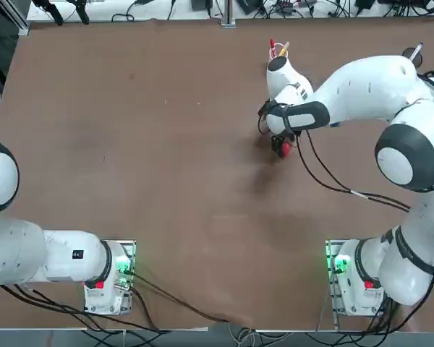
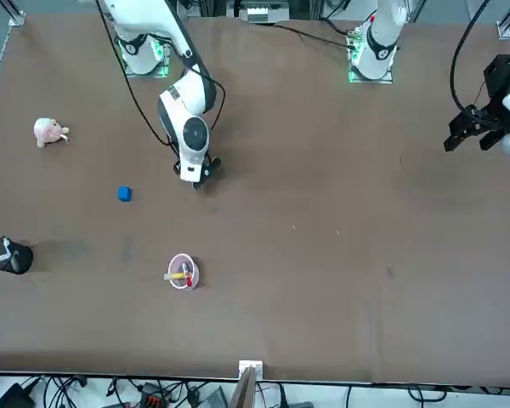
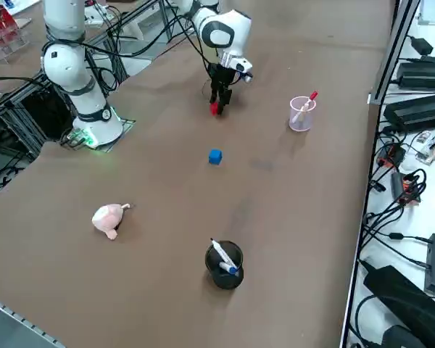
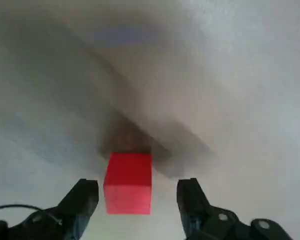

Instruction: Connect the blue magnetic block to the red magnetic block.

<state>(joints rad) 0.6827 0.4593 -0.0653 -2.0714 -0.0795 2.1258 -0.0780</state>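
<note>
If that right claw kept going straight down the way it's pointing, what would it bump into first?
Most likely the red magnetic block: the right gripper points down at the table with its jaws open on either side of the cube, not touching it. Below that is the table.

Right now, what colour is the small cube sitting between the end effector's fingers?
Bright red. The red magnetic block shows best in the right wrist view, between the open right end effector.
</note>
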